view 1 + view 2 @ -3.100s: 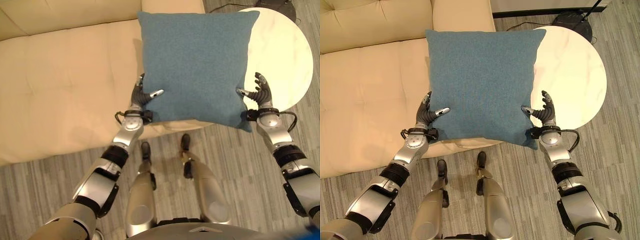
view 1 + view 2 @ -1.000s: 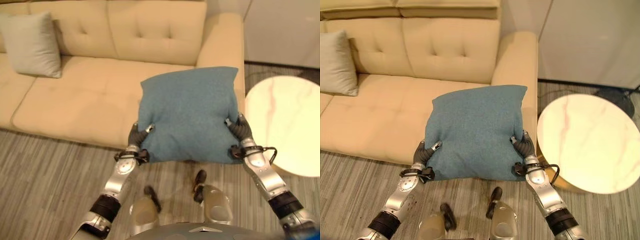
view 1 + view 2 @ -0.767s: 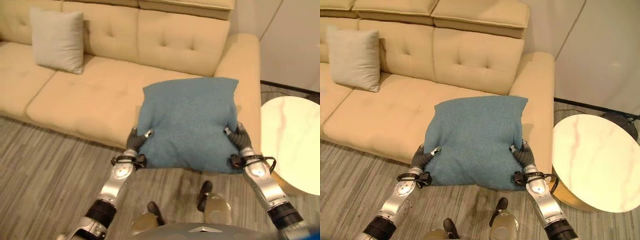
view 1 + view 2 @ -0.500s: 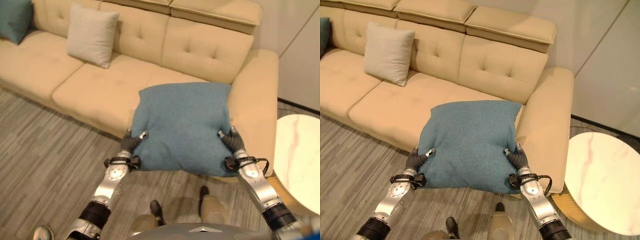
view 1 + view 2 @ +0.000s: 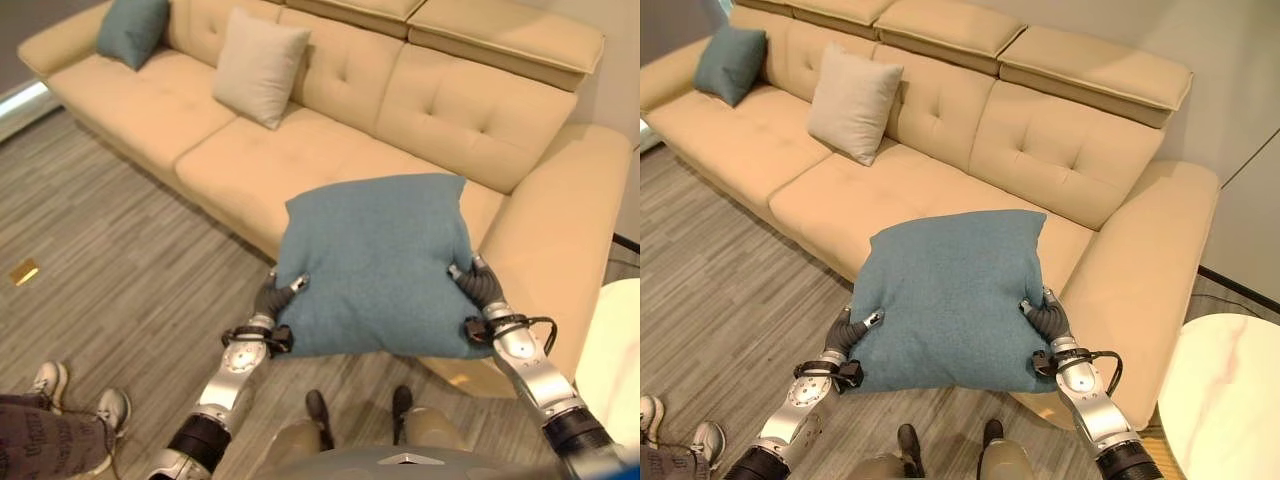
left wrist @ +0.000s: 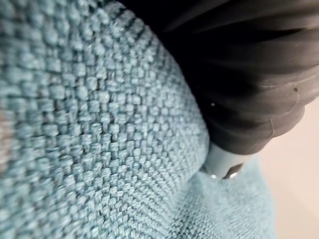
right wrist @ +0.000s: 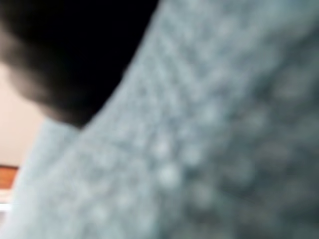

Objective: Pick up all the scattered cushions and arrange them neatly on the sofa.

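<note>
A large blue cushion point(image 5: 375, 265) hangs in front of me over the front edge of the beige sofa point(image 5: 300, 165). My left hand point(image 5: 272, 302) grips its left side, thumb on top and fingers curled beneath. My right hand point(image 5: 481, 290) grips the right side the same way. Up close, the cushion's weave point(image 6: 99, 149) presses against the left hand's dark cover point(image 6: 239, 74). On the sofa a beige cushion point(image 5: 852, 103) leans upright against the backrest. A smaller teal cushion point(image 5: 728, 62) leans at the far left end.
A round white marble table point(image 5: 1230, 400) stands at the right, beside the sofa's armrest point(image 5: 1150, 270). A person's shoes point(image 5: 45, 385) are on the grey striped floor at lower left. A small yellow scrap point(image 5: 22, 272) lies on the floor farther left.
The camera has swung left, so more of the sofa, the teal cushion and a person's shoes have come into view. Both hands still hold the blue cushion but with fingers more closed.
</note>
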Robot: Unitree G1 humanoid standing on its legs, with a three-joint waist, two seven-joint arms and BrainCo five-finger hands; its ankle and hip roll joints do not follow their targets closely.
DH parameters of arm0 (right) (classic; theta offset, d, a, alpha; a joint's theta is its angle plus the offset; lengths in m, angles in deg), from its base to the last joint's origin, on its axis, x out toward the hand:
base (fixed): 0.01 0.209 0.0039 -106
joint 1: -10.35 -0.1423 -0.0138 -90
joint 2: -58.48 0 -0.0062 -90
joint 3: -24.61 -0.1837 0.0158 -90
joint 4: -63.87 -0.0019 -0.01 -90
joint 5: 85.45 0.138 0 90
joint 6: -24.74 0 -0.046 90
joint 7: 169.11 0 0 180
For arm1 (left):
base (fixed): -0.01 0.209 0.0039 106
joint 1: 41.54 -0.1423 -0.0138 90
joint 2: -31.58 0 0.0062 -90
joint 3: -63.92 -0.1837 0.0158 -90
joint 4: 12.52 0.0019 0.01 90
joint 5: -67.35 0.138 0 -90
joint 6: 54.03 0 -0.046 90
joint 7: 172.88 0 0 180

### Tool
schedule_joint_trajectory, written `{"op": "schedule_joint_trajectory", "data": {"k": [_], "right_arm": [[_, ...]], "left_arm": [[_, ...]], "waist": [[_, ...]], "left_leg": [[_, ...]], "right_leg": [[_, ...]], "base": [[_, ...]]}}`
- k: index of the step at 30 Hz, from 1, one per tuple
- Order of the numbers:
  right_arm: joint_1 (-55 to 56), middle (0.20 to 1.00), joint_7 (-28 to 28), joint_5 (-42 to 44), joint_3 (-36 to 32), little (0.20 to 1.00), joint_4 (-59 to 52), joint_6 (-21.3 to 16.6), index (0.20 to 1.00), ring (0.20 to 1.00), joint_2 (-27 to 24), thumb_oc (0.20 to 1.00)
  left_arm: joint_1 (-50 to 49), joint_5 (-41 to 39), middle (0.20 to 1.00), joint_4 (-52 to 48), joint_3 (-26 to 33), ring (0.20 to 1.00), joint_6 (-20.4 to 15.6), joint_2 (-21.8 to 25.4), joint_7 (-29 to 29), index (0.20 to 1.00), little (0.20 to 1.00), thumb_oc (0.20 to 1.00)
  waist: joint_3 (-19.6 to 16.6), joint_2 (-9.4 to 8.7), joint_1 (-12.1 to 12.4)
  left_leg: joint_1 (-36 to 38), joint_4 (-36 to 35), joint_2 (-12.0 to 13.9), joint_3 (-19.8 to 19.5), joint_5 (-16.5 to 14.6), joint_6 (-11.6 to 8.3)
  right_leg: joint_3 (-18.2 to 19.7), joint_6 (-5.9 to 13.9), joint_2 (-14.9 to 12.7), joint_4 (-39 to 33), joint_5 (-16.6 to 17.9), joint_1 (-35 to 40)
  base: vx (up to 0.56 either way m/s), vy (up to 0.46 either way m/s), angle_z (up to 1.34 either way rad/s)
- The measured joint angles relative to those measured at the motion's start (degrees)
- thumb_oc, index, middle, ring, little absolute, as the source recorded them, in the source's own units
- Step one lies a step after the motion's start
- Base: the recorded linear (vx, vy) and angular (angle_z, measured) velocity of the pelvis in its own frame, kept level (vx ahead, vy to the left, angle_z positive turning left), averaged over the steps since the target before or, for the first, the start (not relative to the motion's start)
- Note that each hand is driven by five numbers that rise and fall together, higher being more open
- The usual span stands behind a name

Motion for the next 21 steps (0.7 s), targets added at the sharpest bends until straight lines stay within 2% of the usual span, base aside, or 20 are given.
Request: {"op": "schedule_joint_trajectory", "data": {"k": [5, 7, 8, 9, 10, 11, 12, 14, 15, 16, 17, 19, 21], "right_arm": [[1.27, 0.2, -0.24, -0.08, -0.15, 0.2, 0.14, 0.26, 0.2, 0.2, 0.26, 0.2], [1.33, 0.2, -0.34, -0.53, -0.2, 0.2, 0.14, 0.6, 0.2, 0.2, 0.34, 0.2], [1.3, 0.2, -0.42, -1.03, -0.11, 0.2, 0.13, 0.96, 0.2, 0.2, 0.58, 0.2], [1.04, 0.2, -0.43, -1.07, 0.01, 0.2, 0.19, 1.21, 0.2, 0.2, 1.08, 0.2], [0.91, 0.2, -0.54, -1.18, 0.15, 0.2, -0.15, 1.21, 0.2, 0.2, 0.77, 0.2], [0.66, 0.2, -0.53, -1.34, 0.0, 0.2, -0.48, 1.21, 0.2, 0.2, 0.72, 0.2], [0.08, 0.2, -0.54, -1.82, 0.24, 0.2, -0.43, 1.3, 0.2, 0.2, 0.82, 0.2], [-0.1, 0.2, -0.51, -2.21, 0.83, 0.2, -0.55, 1.64, 0.2, 0.2, 1.78, 0.2], [-0.67, 0.2, -0.51, -2.23, 0.9, 0.2, -0.62, 1.73, 0.2, 0.2, 1.84, 0.2], [-1.26, 0.2, -0.5, -2.25, 0.79, 0.2, -0.68, 1.81, 0.2, 0.2, 2.34, 0.2], [-1.18, 0.2, -0.47, -2.25, 1.01, 0.2, -0.72, 1.82, 0.2, 0.2, 2.71, 0.2], [-1.93, 0.2, -0.77, -2.26, 1.47, 0.2, -0.75, 1.78, 0.2, 0.2, 2.84, 0.2], [-3.13, 0.2, -1.2, -2.25, 1.81, 0.2, -0.76, 1.77, 0.2, 0.2, 2.83, 0.2]], "left_arm": [[-0.31, 0.34, 0.2, 0.02, -0.12, 0.2, 0.51, 0.15, 0.02, 0.2, 0.2, 0.2], [-0.66, 0.34, 0.2, 0.02, -0.07, 0.2, 0.9, 0.04, 0.02, 0.2, 0.2, 0.2], [-1.21, 0.33, 0.2, 0.0, -0.03, 0.2, 1.14, 0.11, 0.03, 0.2, 0.2, 0.2], [-1.63, 0.34, 0.2, 0.01, 0.14, 0.2, 1.22, 0.33, 0.02, 0.2, 0.2, 0.2], [-1.99, 0.33, 0.2, -0.01, 0.21, 0.2, 1.2, 0.39, 0.1, 0.2, 0.2, 0.2], [-1.97, 0.33, 0.2, -0.01, 0.24, 0.2, 1.2, 0.43, 0.11, 0.2, 0.2, 0.2], [-1.89, 0.34, 0.2, -0.01, 0.7, 0.2, 1.2, 0.49, 0.12, 0.2, 0.2, 0.2], [-1.59, 0.39, 0.2, 0.02, 1.09, 0.2, 1.23, 1.65, 0.09, 0.2, 0.2, 0.2], [-1.2, 0.41, 0.2, 0.02, 1.3, 0.2, 1.22, 1.97, 0.08, 0.2, 0.2, 0.2], [-0.92, 0.41, 0.2, 0.02, 1.74, 0.2, 1.25, 1.96, 0.02, 0.2, 0.2, 0.2], [-0.38, 0.43, 0.2, 0.01, 2.03, 0.2, 1.2, 2.02, -0.02, 0.2, 0.2, 0.2], [-0.23, 0.44, 0.2, 0.03, 2.81, 0.2, 1.17, 2.28, -0.02, 0.2, 0.2, 0.2], [-0.01, 0.43, 0.2, 0.06, 3.45, 0.2, 1.18, 2.35, -0.07, 0.2, 0.2, 0.2]], "waist": [[0.3, -2.3, -0.02], [0.42, -2.4, 0.06], [0.54, -2.61, 0.06], [1.19, -3.66, 0.46], [1.23, -4.22, 1.7], [1.02, -3.72, 1.62], [1.07, -3.86, 1.91], [0.08, -5.97, 1.31], [-0.07, -6.35, 1.22], [-0.07, -6.27, 0.83], [-0.12, -6.35, 0.8], [0.07, -6.05, 1.21], [0.59, -5.22, 1.1]], "left_leg": [[-0.64, -0.51, -0.21, 0.87, 1.08, 0.81], [0.62, -1.43, -0.33, 1.11, 1.12, 0.84], [1.64, -0.8, -0.49, 1.03, 0.85, 0.88], [0.9, 3.53, -0.47, 0.6, -0.47, 0.9], [0.58, 4.43, -0.98, -0.57, -2.09, 0.77], [0.7, 2.96, -1.02, -0.46, -1.87, 1.17], [1.85, 0.72, -1.27, -0.08, -1.42, 2.19], [3.34, -0.77, -3.6, 1.51, -1.9, 3.22], [3.9, -1.73, -4.12, 2.32, -1.7, 4.1], [5.21, -3.45, -4.75, 3.44, -1.0, 4.61], [5.97, -3.41, -5.13, 3.3, -1.25, 4.99], [7.31, -4.51, -5.03, 2.59, -2.3, 6.54], [9.3, -5.98, -5.2, 2.68, -2.27, 6.68]], "right_leg": [[0.49, 0.29, -0.2, 1.34, -0.62, -2.14], [0.55, -0.16, 0.0, -0.09, 0.14, -0.82], [1.18, -0.1, 0.19, -1.85, 0.56, 1.12], [2.26, -0.73, -0.27, -3.33, 1.01, 3.28], [4.3, -0.27, -0.65, -4.28, 0.78, 4.51], [5.18, 0.54, -0.6, -4.19, 0.14, 5.05], [6.71, 1.37, -0.69, -1.73, -1.3, 4.26], [8.14, 2.58, -2.46, 1.32, -2.3, 2.91], [8.89, 3.05, -3.08, 4.59, -2.45, 0.96], [9.7, 3.96, -4.02, 11.28, -2.41, -2.62], [9.8, 4.97, -3.98, 13.56, -2.44, -4.56], [9.78, 5.03, -2.5, 13.51, -2.85, -5.79], [8.91, 4.69, -0.02, 8.92, -1.48, -6.85]], "base": [[0.2, 0.121, -0.03], [0.31, 0.21, -0.09], [0.34, 0.269, -0.22], [0.25, 0.239, -0.55], [0.32, 0.324, -0.66], [0.2, 0.25, -0.84], [0.25, 0.316, -0.6], [0.2, 0.251, -0.39], [0.09, 0.119, -0.29], [0.18, 0.149, -0.3], [0.24, 0.185, -0.23], [0.16, 0.088, -0.18], [0.18, 0.035, -0.04]]}}
